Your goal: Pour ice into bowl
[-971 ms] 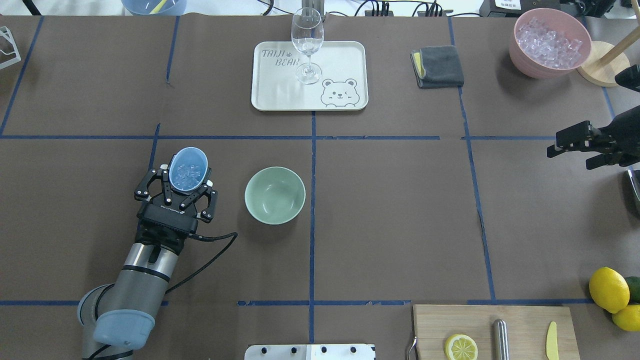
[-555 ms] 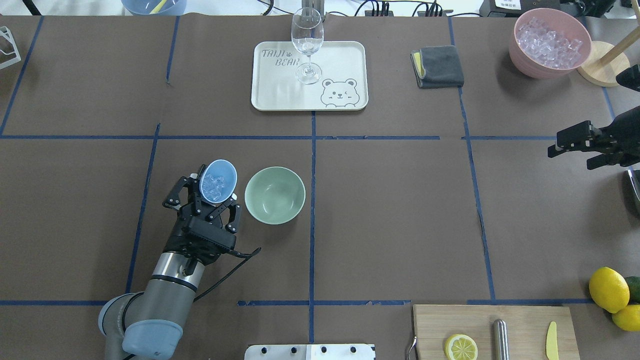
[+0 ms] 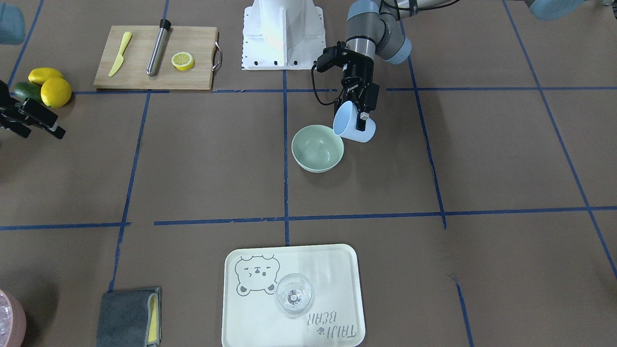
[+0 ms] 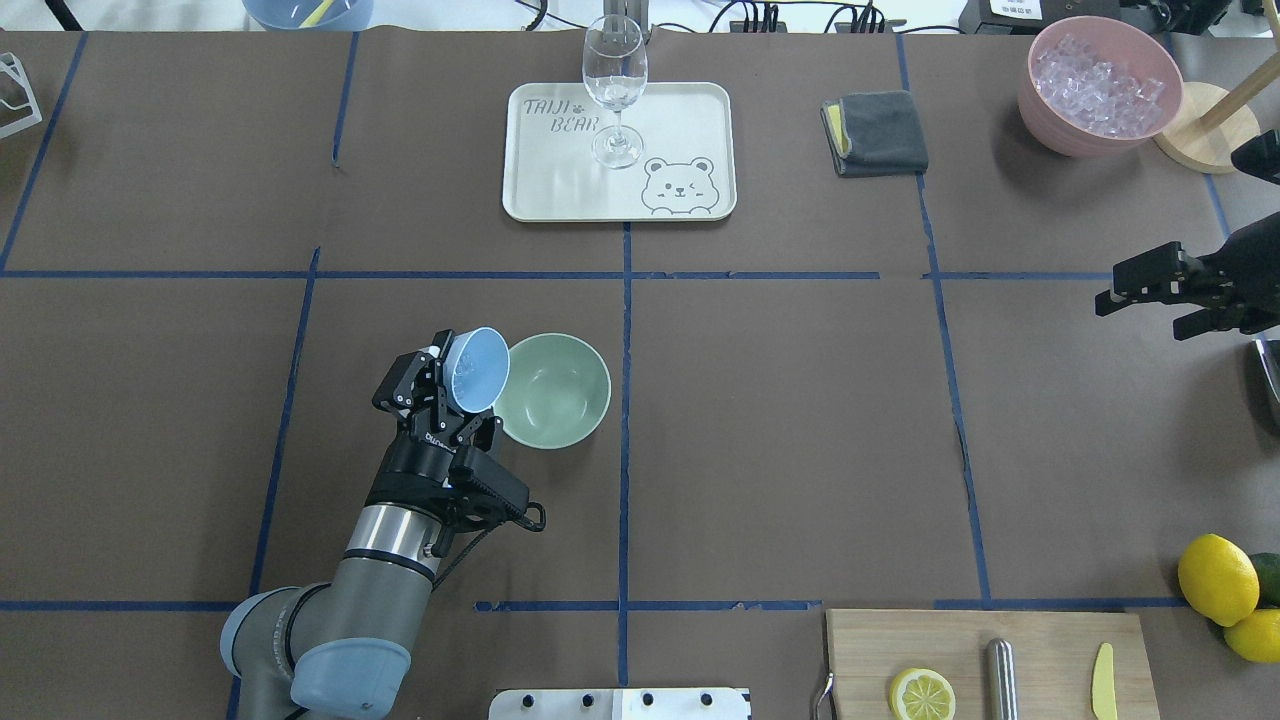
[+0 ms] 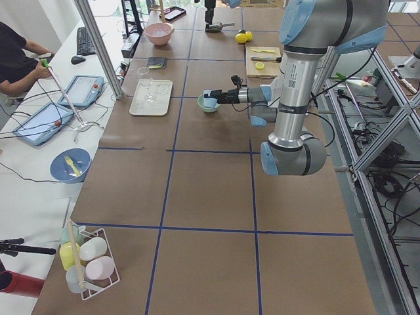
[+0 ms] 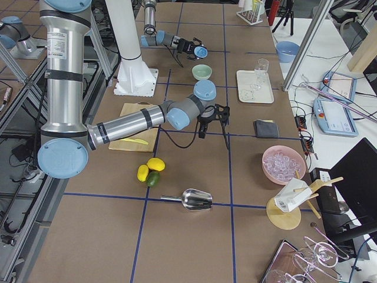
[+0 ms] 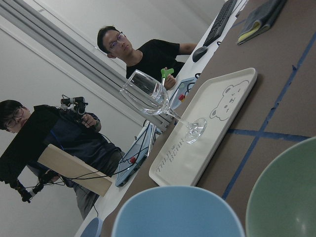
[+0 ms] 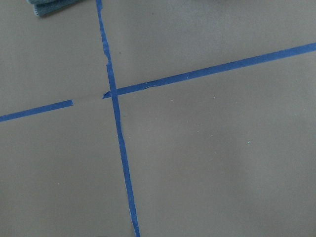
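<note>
**Front-facing.** Left end effector point(image 3: 355, 120) is clenched on the blue cup point(image 3: 356, 131), with one finger lying across the cup's outer wall. The cup is tipped, mouth toward the mint-green bowl point(image 3: 318, 149), and its lip sits just beside the bowl's rim. The forearm reaches out from the base with the wrist rolled. Right end effector point(image 3: 53, 126) hangs well apart, near the picture's left edge.

**Overhead.** The cup's mouth overlaps the bowl's left rim. Pale glints inside it read as the ice point(image 4: 467, 374), so the ice is in the cup and the bowl's inside is bare. The right end effector's jaws stand apart, grasping nothing.

Judgement: the pour is begun and no ice is out yet. To do it well, bring the lip further over the bowl's middle before rolling more. Roll slowly so the cubes slide rather than bounce off the rim, and keep the clamp firm.

**Exterior left.** The near arm's forearm runs low and roughly level, with the cup at the bowl.

**Exterior right.** The far arm is too small to add detail.

**Left wrist.** The cup's rim fills the bottom and the bowl's edge shows at lower right. Beyond them a wine glass point(image 7: 148, 94) stands on a bear-printed tray point(image 7: 232, 96). No ice is visible here.

**Right wrist.** Only the desk, blue tape point(image 8: 121, 163) and the edge of a grey cloth.
</note>
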### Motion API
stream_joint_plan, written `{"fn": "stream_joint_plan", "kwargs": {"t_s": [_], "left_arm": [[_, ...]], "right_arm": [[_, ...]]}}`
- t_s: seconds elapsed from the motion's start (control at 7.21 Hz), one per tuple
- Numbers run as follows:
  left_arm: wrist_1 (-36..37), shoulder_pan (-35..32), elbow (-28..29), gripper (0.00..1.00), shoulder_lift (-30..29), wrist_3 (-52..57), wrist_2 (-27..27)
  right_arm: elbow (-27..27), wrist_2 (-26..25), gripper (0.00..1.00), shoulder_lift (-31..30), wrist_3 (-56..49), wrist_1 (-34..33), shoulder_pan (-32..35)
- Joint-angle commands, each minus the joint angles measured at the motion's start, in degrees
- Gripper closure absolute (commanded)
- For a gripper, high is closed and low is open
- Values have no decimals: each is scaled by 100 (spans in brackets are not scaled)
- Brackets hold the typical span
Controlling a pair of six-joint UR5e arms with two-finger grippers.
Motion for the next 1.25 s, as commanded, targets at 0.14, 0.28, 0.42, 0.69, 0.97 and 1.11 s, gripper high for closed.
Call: {"fn": "stream_joint_plan", "kwargs": {"t_s": [0.14,0.28,0.42,0.69,0.97,1.11], "left_arm": [[36,-23,16,100,-15,1614,-157],[80,-14,16,100,-15,1716,-176],[472,-23,8,100,-50,1787,-263],[992,-23,-27,100,-190,2555,-316],[1003,-84,-80,100,-234,3427,-316],[1029,-119,-80,100,-243,3779,-316]], "right_arm": [[-2,5,0,0,0,-9,0],[7,5,0,0,26,-9,0],[7,5,0,0,35,-9,0],[7,14,0,0,35,-9,0],[16,14,0,0,61,-9,0],[16,22,0,0,70,-9,0]]}}
